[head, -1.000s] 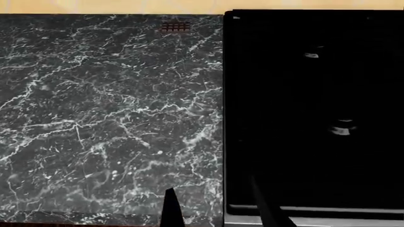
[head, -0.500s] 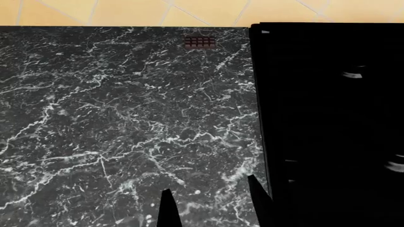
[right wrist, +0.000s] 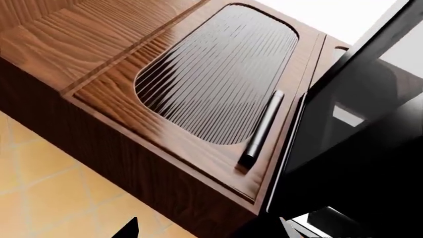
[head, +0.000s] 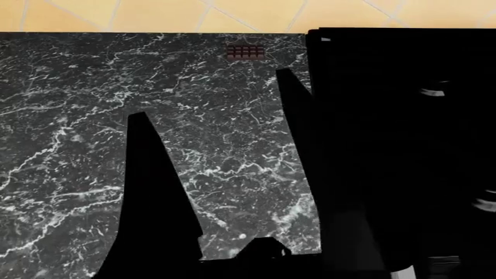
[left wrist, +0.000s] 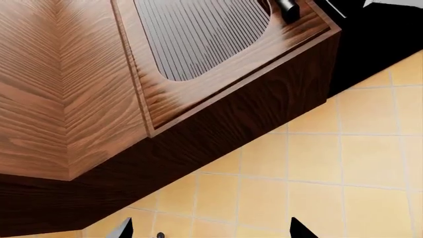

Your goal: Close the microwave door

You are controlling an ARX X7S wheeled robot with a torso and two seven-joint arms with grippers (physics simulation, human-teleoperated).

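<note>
A black stovetop fills the right side of the head view, its left edge running straight up the frame from bottom to near the top, with two dark fingers (head: 155, 192) spread well apart in front, the right one lying against that edge. Left of it the marble counter (head: 69, 116) lies open, a small brown grid-marked block (head: 245, 52) near its far edge. In the wrist views each gripper's tips sit apart below a wooden cabinet door (right wrist: 211, 79) with a dark bar handle (right wrist: 261, 130), with yellow wall tiles (left wrist: 317, 183) under it.
</note>
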